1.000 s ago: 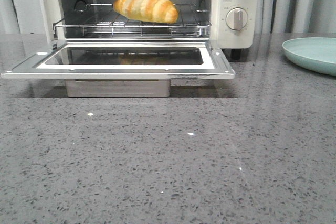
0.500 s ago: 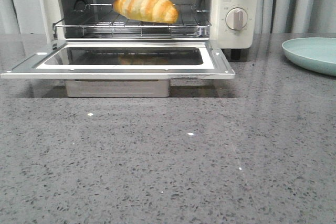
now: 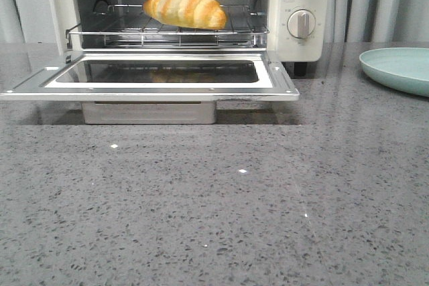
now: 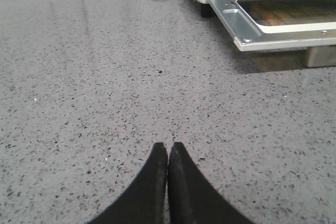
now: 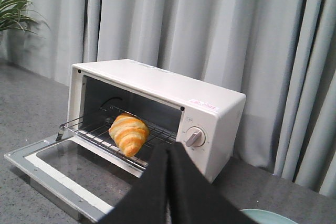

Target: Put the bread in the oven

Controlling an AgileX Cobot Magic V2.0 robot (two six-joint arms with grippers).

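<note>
While the croissant-shaped bread [image 3: 186, 6] is lying on the wire rack [image 3: 167, 30] inside the cream-white toaster oven [image 3: 301, 11], the placing part of the task is looking finished, with nothing gripping the roll. The glass-windowed door [image 3: 151, 78] is hanging fully open, lying flat over the grey speckled countertop [image 3: 214, 199], so if the job is meant to include shutting the oven, that step is not yet done; judging from the task wording alone, little or nothing is remaining.

Neither arm is showing in the front view. In the left wrist view, the left gripper [image 4: 168, 153] is hovering low over bare countertop with its two black fingertips pressed together and nothing between them; the corner of the open door is sitting well apart from it, and the bread is out of that view. In the right wrist view, the right gripper [image 5: 169, 153] is likewise clenched on nothing, raised and looking at the oven from off its dial side, well clear of the door. The bread is resting toward the middle of the rack, apart from both grippers. A pale green plate [image 3: 397, 68] is sitting empty on the counter beyond the oven's dial side.
</note>
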